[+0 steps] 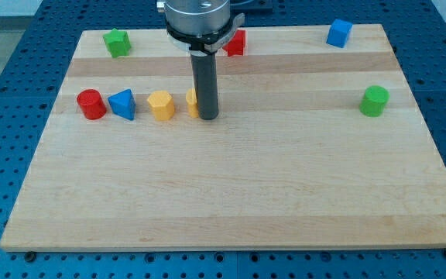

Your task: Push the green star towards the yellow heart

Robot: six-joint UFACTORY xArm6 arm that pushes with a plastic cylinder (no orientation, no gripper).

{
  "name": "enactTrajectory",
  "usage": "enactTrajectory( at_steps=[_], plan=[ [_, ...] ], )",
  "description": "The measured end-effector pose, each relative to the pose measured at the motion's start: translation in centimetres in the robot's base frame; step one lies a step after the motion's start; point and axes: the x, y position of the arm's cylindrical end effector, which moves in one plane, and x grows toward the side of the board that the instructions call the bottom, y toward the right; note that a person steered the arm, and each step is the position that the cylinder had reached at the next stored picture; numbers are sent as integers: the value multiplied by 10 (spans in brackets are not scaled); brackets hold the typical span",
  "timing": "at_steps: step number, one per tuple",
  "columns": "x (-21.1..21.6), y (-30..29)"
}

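On the wooden surface (231, 194), the green star (117, 43) sits near the view's top left. Below runs a row: red cylinder (91, 104), blue triangle (122, 104), yellow hexagon (161, 105), then the yellow heart (193, 103), half hidden behind my tip (209, 118), which touches it. The tool is a plain rod with nothing to open or close. A green block (375, 101) lies far right.

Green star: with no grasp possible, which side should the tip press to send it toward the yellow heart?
Likely the upper-left side of the green star: both yellow blocks lie to its lower right in the view. My tip sits beside those blocks, apart from the star.
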Motion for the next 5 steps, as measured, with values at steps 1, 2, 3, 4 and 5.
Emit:
enactTrajectory(
  at_steps=[1,2,3,4,5],
  plan=[
    [-2,37],
    [-26,69],
    [-56,70],
    [-66,45],
    [-70,7]
  ],
)
